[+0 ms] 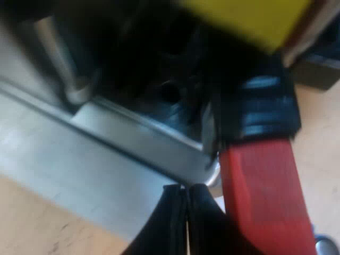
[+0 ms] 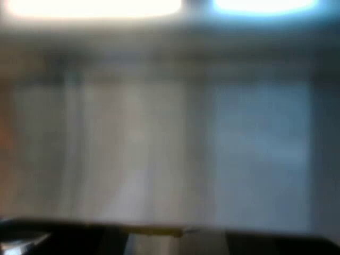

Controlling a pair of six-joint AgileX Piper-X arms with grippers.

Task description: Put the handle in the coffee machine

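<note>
My left gripper (image 1: 187,189) sits low at the front of the coffee machine (image 1: 159,90), its two black fingers (image 1: 170,218) pressed together with nothing between them. From the fingertips, the machine's flat metal base (image 1: 79,164) runs from about nine o'clock towards one o'clock, resting on the wooden table (image 1: 32,223). At about eleven o'clock a shiny metal tube (image 1: 53,48) stands upright over that base, and at twelve o'clock lies the machine's dark recess. The handle (image 1: 260,111) is at about two o'clock: its dark part reaches up towards the recess, under a blurred yellow shape (image 1: 249,16). Its red end (image 1: 263,202) comes down just beside my closed fingers at three o'clock, over the table. I cannot tell whether the fingers touch the red end, nor whether the handle is locked into the machine. The holder's metal cup is lost in the dark, so I cannot say what is in it. A rounded bit of bright metal (image 1: 213,175) shows where the base meets the handle. My right gripper (image 2: 175,236) is a dark band before a pale wall (image 2: 159,149) with two bright lights (image 2: 95,6) above, and I cannot tell its state.
</note>
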